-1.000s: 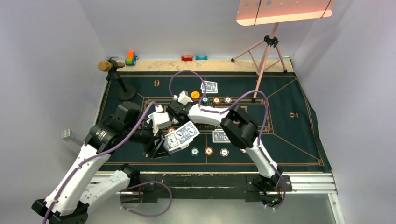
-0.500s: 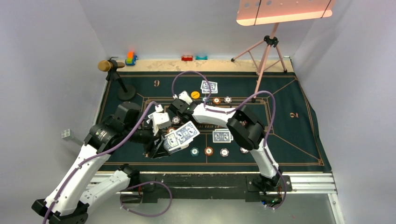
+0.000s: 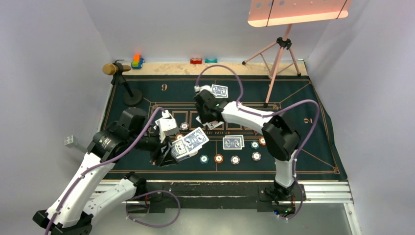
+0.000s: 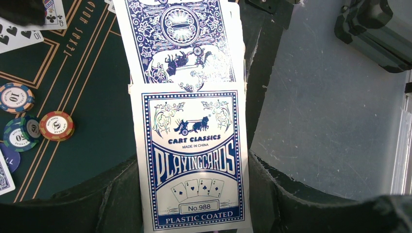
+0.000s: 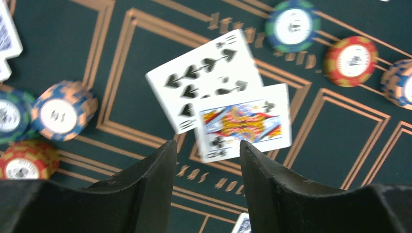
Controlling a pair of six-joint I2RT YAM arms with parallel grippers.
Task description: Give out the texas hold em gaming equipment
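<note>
Above the dark green gold-lined mat (image 3: 303, 147), in the overhead view, the left hand (image 3: 171, 151) is clamped on a blue-and-white cardboard playing-card box (image 3: 190, 143), which it holds tilted and clear of the mat. Beyond it and to its right, the right hand (image 3: 209, 119) points down with its fingers apart and nothing between them. Two face-up white playing cards (image 3: 214, 125) lie on the mat just beside its tips. A pair of blue-backed cards (image 3: 233, 142) lies to the right of the box. A second blue-backed pair (image 3: 219, 91) lies just past the right hand on its far side. A row of small round striped chips (image 3: 219, 158) sits nearer the arm bases than the box.

From the left wrist, the box stands between the hand's dark fingers (image 4: 114, 204) with its printed face towards the camera. A few blue-backed cards stick out of its far end. To the left of the hand, a blue-and-orange chip (image 4: 16, 97), a green chip (image 4: 22, 133) and an orange-red chip (image 4: 57, 125) lie close together on the mat.

From the right wrist, the picture is slightly blurred. The hand's two black fingers (image 5: 145, 189) stand open with bare mat between them. Just past the fingertips, a court card of clubs (image 5: 243, 121) overlaps a corner of a black spade number card (image 5: 204, 73). Further ahead and to the right sit a green-and-white chip (image 5: 293, 24) and a red-and-yellow chip (image 5: 351, 60).
</note>
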